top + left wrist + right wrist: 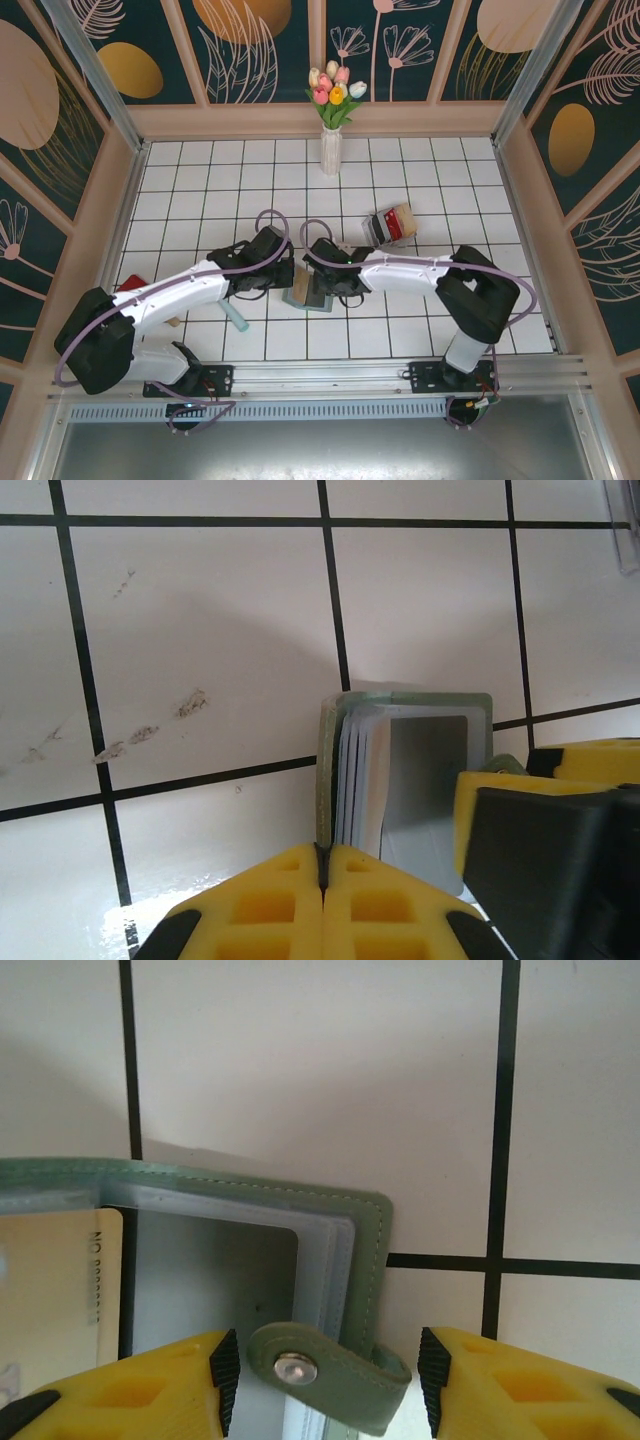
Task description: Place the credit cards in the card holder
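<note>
The grey-green card holder (pixel 405 702) lies open on the white tiles, its pale sleeves (pixel 362 780) fanned out. My left gripper (pixel 322 858) is shut on the edge of its green cover. A tan credit card (pixel 58 1300) sits in a sleeve on the holder's (pixel 372 1250) left side. My right gripper (pixel 325 1378) is open, its fingers (pixel 226 1370) on either side of the snap strap (pixel 335 1372) without pinching it. From above, both grippers meet at the card holder (pixel 302 296), the left gripper (pixel 288 280) to its left and the right gripper (pixel 324 290) over it.
A clear plastic box (pixel 388 226) with a red card in it stands behind and to the right. A teal stick (pixel 238 318) lies near the left arm. A white vase of tulips (pixel 331 148) stands at the back. Wooden walls ring the tiled table (pixel 200 180).
</note>
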